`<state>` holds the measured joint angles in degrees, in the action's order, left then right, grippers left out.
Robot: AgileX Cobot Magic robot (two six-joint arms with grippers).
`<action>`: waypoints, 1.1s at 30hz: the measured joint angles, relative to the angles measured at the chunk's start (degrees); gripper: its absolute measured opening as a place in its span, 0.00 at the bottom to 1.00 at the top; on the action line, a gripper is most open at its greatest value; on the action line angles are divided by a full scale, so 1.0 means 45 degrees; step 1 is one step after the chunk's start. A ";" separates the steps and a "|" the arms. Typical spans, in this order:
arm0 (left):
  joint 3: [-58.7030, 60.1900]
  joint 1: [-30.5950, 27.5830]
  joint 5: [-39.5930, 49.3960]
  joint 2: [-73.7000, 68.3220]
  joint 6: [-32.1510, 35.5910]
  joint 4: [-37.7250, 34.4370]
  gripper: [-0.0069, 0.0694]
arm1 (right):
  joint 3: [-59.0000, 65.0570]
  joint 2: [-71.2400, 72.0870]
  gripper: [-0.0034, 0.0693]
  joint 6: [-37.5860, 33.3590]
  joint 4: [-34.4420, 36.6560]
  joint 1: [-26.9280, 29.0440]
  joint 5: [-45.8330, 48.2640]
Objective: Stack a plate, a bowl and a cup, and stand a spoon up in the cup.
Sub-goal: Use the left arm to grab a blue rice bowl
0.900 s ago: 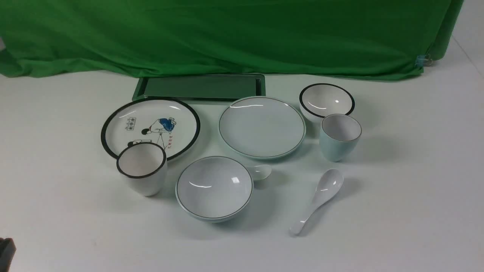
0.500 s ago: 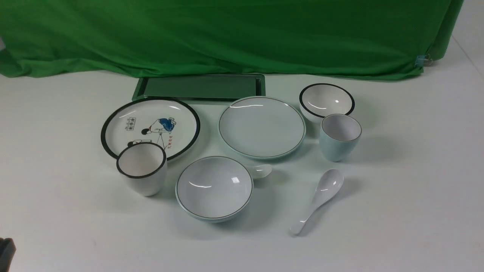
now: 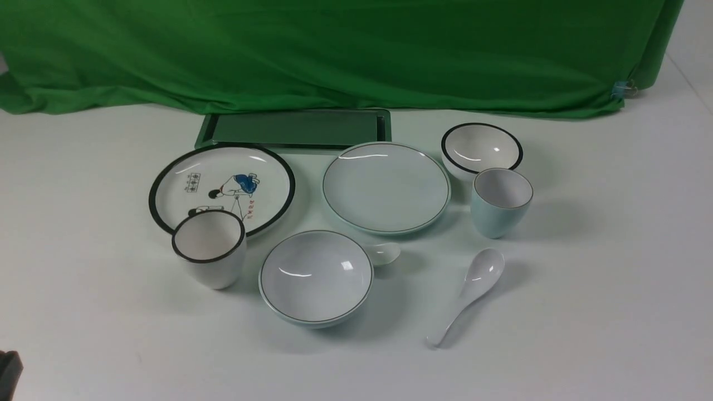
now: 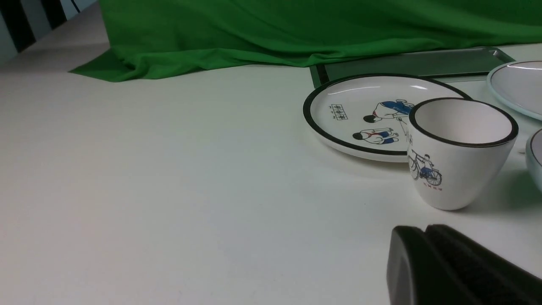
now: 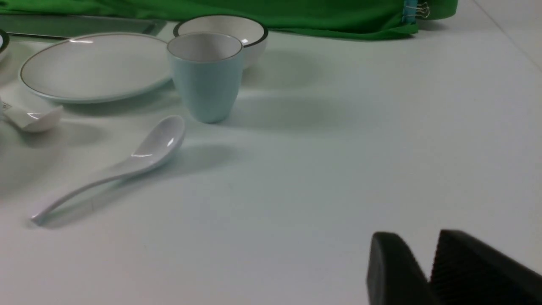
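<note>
Tableware sits spread over white surface (image 3: 585,312), nothing stacked yet. Pale blue-green round plate with thin dark rim line (image 3: 386,187) lies flat mid-surface, just in front of dark green rectangular tray (image 3: 295,128). Pale blue-green glossy bowl (image 3: 315,277) stands upright nearer the robot, left of the plate and apart from it. Handleless pale blue cup (image 3: 500,201) stands upright just right of the plate, in front of small white black-rimmed bowl (image 3: 481,147). Long plain white ceramic spoon (image 3: 470,294) lies on the surface in front of the cup, scoop toward it, not touching. Shorter white spoon (image 3: 383,252) pokes out behind the blue-green bowl, mostly hidden. White black-rimmed cartoon plate (image 3: 221,188) is at left, with white black-rimmed cup (image 3: 209,248) before it. Green cloth (image 3: 334,50) drapes along the far side. Left hand (image 4: 423,231) is low near the white cup, fingers pressed together, empty. Right hand (image 5: 423,245) is low over bare surface, well right of the long spoon, fingers partly open, empty.
</note>
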<state>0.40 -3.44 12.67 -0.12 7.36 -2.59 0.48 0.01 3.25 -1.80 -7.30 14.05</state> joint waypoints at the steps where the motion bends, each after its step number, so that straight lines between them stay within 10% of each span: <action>1: 0.0000 0.0000 0.0000 0.0000 0.0000 0.0014 0.06 | 0.0000 0.0000 0.32 0.0000 0.0000 0.0000 0.0000; 11: 0.0000 0.0000 -0.1313 0.0000 0.0000 0.0356 0.06 | 0.0000 0.0000 0.36 0.0000 -0.0013 0.0000 -0.0405; 22: 0.0000 0.0000 -0.9350 0.0000 -0.0058 0.0876 0.06 | 0.0000 0.0000 0.37 0.1600 -0.0014 0.0000 -0.8489; 27: -0.0015 0.0000 -1.2043 0.0000 -0.4922 0.0734 0.06 | 0.0000 -0.0339 0.37 0.2234 0.0130 0.0000 -1.1041; 33: -0.2276 0.0000 -1.0999 -0.1459 -0.6649 0.2332 0.06 | -0.1085 -0.1923 0.23 0.1947 0.0139 0.0000 -1.0671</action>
<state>-9.84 -3.44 -36.83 -6.69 -22.56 7.91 -4.40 -8.64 12.01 -1.18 -7.30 -33.97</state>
